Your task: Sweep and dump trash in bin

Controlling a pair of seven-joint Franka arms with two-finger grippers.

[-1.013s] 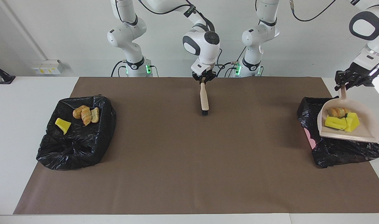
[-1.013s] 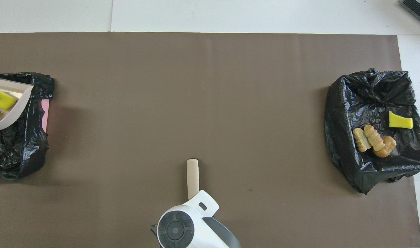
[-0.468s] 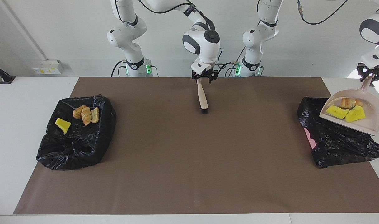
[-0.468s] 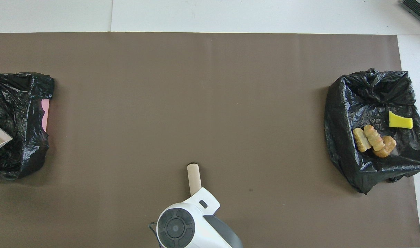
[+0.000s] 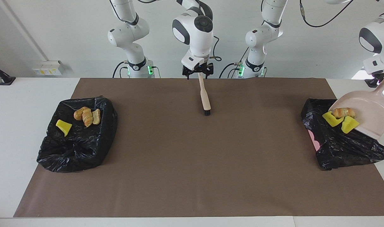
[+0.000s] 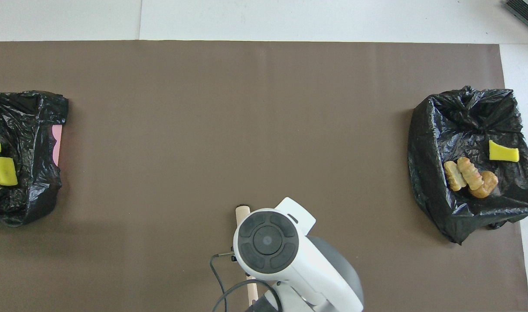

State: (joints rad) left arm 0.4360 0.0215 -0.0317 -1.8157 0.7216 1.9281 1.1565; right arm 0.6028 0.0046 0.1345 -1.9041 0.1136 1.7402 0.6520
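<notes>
The left hand (image 5: 378,82), clenched on the dustpan (image 5: 367,112), should tip steeply over the bin (image 5: 343,145); the right hand (image 5: 198,71) has released the brush (image 5: 205,97).

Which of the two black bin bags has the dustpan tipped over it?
The bag at the left arm's end; the pink dustpan tilts above it. The other bag has none.

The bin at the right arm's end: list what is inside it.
In that bin, on its black liner: one yellow wedge and three bread-like lumps packed together, nearer to the robots than the wedge. Anything under the liner's folds is hidden.
</notes>
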